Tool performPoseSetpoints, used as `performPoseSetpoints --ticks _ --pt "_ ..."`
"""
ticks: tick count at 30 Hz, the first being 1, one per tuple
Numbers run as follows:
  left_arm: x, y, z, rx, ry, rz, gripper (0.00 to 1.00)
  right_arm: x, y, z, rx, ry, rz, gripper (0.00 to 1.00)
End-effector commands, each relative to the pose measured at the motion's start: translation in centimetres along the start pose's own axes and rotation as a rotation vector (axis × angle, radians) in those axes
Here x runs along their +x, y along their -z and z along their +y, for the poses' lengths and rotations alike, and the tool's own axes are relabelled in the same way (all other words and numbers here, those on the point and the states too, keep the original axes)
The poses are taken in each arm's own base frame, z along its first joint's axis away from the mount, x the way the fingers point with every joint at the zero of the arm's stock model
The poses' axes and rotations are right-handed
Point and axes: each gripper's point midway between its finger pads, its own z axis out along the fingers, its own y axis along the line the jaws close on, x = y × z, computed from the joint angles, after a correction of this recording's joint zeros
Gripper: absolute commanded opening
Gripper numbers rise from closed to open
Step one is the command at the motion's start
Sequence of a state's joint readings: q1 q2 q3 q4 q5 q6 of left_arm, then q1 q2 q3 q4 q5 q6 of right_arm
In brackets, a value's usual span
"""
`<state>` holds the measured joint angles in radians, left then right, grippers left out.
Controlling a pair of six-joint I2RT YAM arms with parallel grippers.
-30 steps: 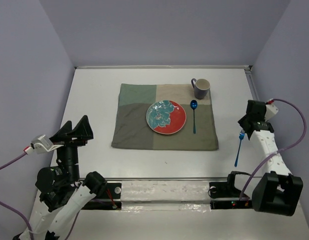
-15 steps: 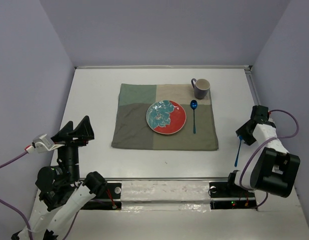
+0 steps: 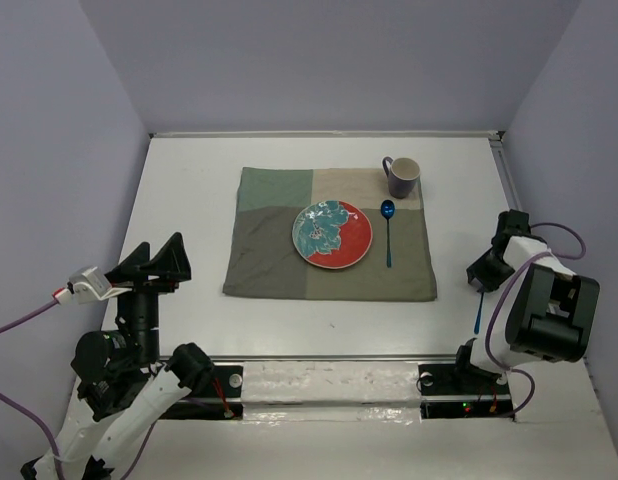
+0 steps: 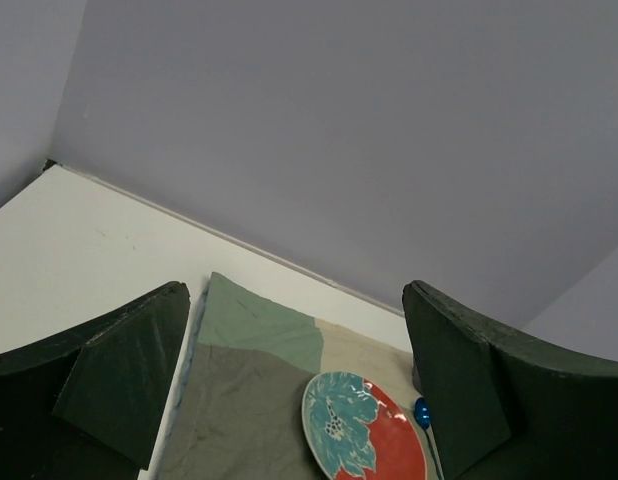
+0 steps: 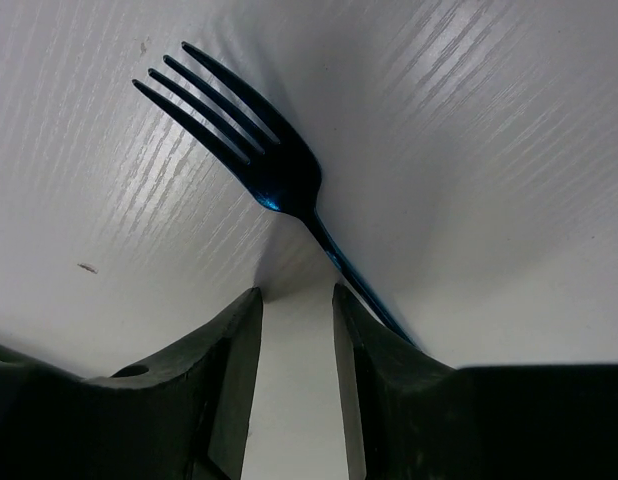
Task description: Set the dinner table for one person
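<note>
This is a robotics lab test cell, not a home: plain lavender walls [image 3: 319, 60] box in a white tabletop [image 3: 189, 190], the left arm [image 3: 129, 350] at lower left and the right arm [image 3: 539, 320] at lower right are bolted by a metal rail [image 3: 329, 380] along the bottom edge, and a placemat [image 3: 259, 260] is staged mid-frame.

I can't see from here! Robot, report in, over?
Left hand open, empty. Right hand open narrowly, low over dark blue metal fork lying on large white dinner table, not gripped. Nothing blocks the fork.
</note>
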<state>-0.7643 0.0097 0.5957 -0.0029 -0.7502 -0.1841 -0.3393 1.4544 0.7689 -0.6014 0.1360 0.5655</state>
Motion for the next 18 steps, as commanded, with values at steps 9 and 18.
performPoseSetpoints --ticks 9,18 --pt "-6.3 3.0 1.8 0.037 0.188 -0.18 0.99 -3.6 2.9 0.2 -0.001 0.018 -0.131 0.27" --pt "-6.4 3.1 1.8 0.044 0.198 -0.167 0.99 -3.5 2.5 -0.8 0.063 -0.012 -0.108 0.43"
